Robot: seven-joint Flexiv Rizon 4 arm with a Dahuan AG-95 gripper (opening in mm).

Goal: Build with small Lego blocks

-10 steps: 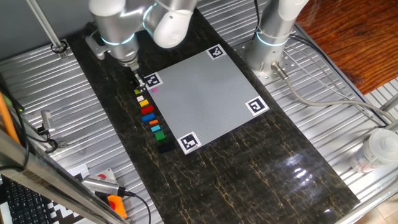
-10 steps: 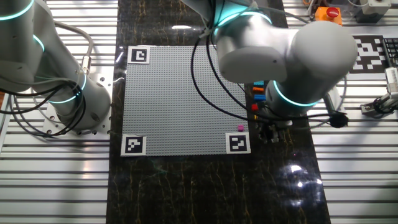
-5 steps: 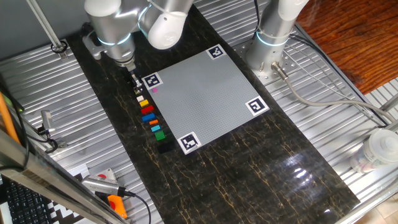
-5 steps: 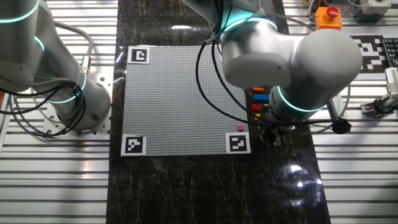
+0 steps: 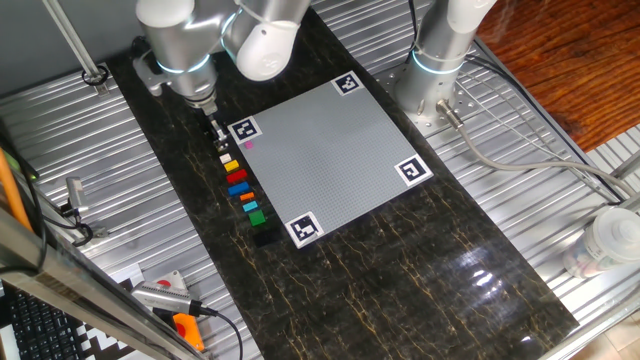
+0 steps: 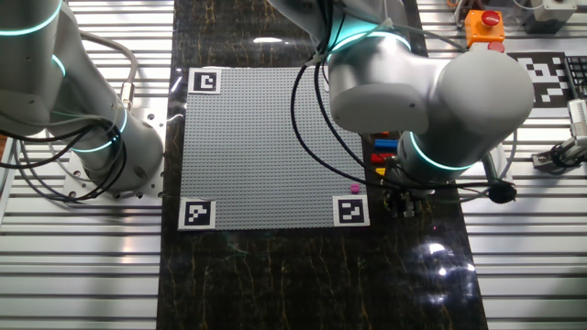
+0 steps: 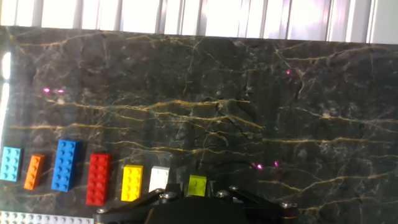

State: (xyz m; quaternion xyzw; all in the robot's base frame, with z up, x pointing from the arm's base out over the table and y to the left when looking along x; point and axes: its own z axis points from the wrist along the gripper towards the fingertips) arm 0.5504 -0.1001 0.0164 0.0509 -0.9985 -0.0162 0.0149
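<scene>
Over the last second the arm (image 5: 190, 45) shifts a little outward from the plate (image 5: 325, 160). Across the latest half second it barely moves. We read that as the gripper (image 5: 216, 132) having settled over its target rather than travelling on.

It now hangs low above the end of the row of bricks (image 5: 240, 188) that lies on the dark tabletop (image 5: 400, 270), just outside one plate edge. That end is near the tag (image 5: 244, 129) on the plate's corner. In the hand view the olive brick (image 7: 197, 185) sits almost centred above the gripper housing, with the white brick (image 7: 159, 179) just beside it. The yellow (image 7: 132, 183), red (image 7: 98, 178), blue (image 7: 65, 165), orange (image 7: 33, 172) and cyan (image 7: 10, 164) bricks run on toward the far end of the row.

One pink brick (image 5: 248, 143) already stands on the plate, close to that same corner tag. None of the bricks has moved.

The claw stands slightly open. Nothing appears to be held.

We judge the alignment step done, or nearly so. The next pick is probably the olive brick, though the white one is close enough to be a candidate. The descent needs to be clean, because those neighbours sit tight together.
</scene>
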